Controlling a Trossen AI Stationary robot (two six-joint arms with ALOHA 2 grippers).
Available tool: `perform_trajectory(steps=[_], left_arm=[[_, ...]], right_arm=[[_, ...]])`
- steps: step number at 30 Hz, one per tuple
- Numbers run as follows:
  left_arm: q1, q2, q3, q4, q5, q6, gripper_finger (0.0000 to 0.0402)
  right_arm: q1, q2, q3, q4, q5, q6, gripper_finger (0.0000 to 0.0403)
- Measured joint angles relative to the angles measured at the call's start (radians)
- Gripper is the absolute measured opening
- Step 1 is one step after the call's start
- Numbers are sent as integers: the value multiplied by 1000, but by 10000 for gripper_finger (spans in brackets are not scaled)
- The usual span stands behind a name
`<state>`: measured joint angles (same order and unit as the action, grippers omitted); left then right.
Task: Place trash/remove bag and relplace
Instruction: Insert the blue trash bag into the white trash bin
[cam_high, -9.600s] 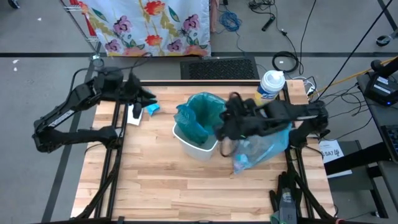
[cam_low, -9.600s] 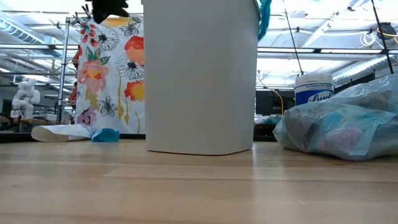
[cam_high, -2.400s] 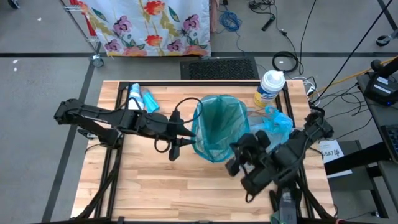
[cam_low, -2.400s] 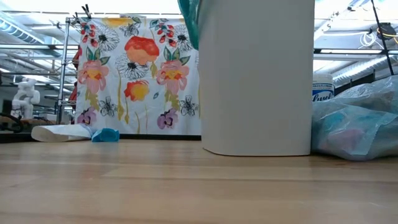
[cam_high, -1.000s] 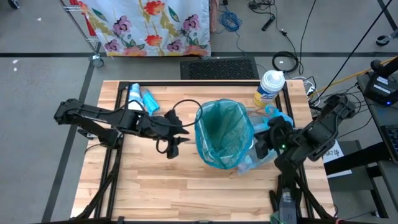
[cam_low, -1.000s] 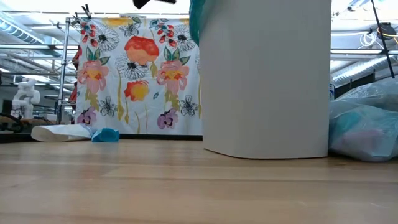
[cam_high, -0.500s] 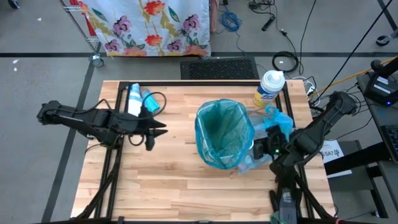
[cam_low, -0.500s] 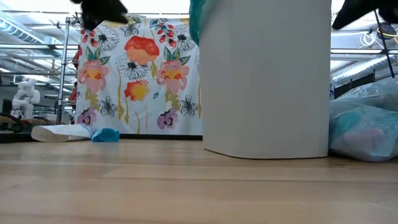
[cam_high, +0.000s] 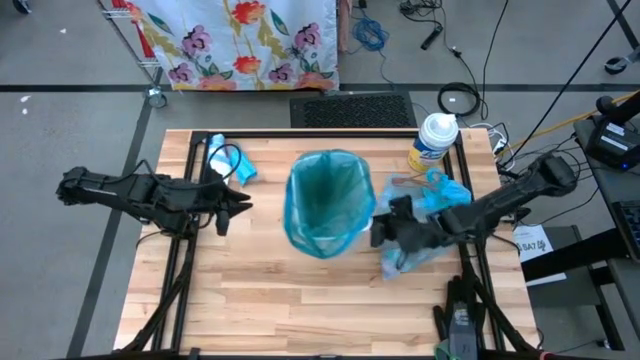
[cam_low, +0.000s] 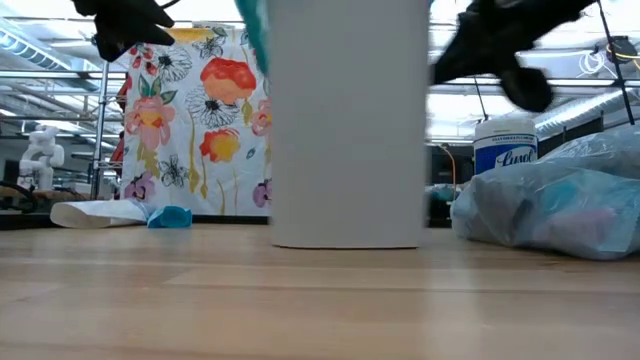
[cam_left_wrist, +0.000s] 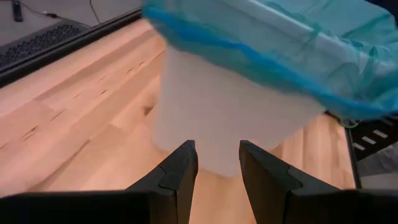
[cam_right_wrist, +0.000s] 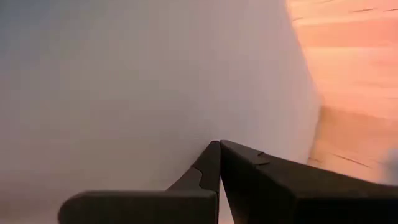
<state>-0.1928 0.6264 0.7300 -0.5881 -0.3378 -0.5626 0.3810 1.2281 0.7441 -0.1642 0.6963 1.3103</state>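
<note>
1. Two grippers flank the tall white plastic bin, which stands upright near the middle of the light wooden slatted table and wears the darker teal-green plastic liner folded over its rim.
2. Nearer by far is the right gripper: its fingers are clenched together on nothing, their tips right at the bin's wall on the right arm's side, seemingly pressed against it, as the right wrist view fills with white plastic.
3. Farther off, the left gripper hangs partly spread and empty over the table's left part, well apart from the bin and pointing toward it.
4. Just behind the right gripper lies the filled pale-blue translucent plastic bag, slumped on the table beside a white canister with a yellow and blue label.
5. Any further nudge of the bin would, I judge, run from the right gripper toward the left arm.
</note>
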Motion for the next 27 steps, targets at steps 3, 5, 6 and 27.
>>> perform_trajectory(steps=[3, 5, 6, 27], left_arm=[[0, -18, 0, -10, -3, 19, 125], [0, -26, 0, -25, -5, 26, 125], [0, -30, 0, -39, -6, 26, 125], [0, -89, 1, -78, -4, 45, 125]], right_arm=[[-91, 43, 0, 145, -135, -123, 0], [-128, 65, 1, 219, -191, -184, 0], [-134, 70, 3, 230, -199, -197, 0], [2, -70, 431, -303, 30, -646, 0]])
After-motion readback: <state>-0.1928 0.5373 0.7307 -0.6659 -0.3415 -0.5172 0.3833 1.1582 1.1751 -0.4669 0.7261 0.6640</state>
